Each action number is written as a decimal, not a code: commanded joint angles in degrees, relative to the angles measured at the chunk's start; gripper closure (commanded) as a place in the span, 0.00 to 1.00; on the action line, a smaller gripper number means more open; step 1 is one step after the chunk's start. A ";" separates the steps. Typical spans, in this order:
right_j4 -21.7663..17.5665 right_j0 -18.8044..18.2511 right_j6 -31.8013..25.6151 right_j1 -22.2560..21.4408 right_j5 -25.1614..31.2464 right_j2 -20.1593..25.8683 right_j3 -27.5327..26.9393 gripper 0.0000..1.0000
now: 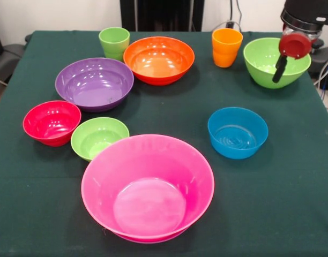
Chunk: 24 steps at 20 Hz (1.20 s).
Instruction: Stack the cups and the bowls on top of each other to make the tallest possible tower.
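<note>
A huge pink bowl (148, 206) sits empty at the table's near middle. A large purple bowl (94, 84) is at the left, with a red bowl (51, 122) and a small lime green bowl (98, 137) in front of it. A large orange bowl (159, 59) is at the far middle, with the light green cup (114, 43) to its left and the orange cup (226, 47) to its right. A small blue bowl (237, 132) stands at the right. My gripper (279, 72) hangs over the large lime green bowl (263, 61) at the far right. Nothing is stacked.
All pieces stand apart on a dark green tablecloth (292, 182). The robot's dark pedestal (161, 15) stands behind the far edge. The arm's head (308, 19) fills the top right corner. Cables (327, 69) hang off the table's right side.
</note>
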 commanded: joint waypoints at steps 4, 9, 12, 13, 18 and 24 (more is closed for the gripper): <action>2.29 1.51 7.44 0.78 -5.36 9.04 5.44 0.00; 3.17 1.86 8.44 2.29 -7.94 9.72 5.09 0.00; 3.43 1.84 8.56 3.25 -8.90 10.10 4.73 0.00; 3.53 1.94 8.78 3.66 -8.94 10.13 4.40 0.00; 3.93 2.08 8.78 4.88 -10.19 10.60 4.11 0.00; 4.52 2.31 7.97 4.21 -11.03 11.09 5.42 0.00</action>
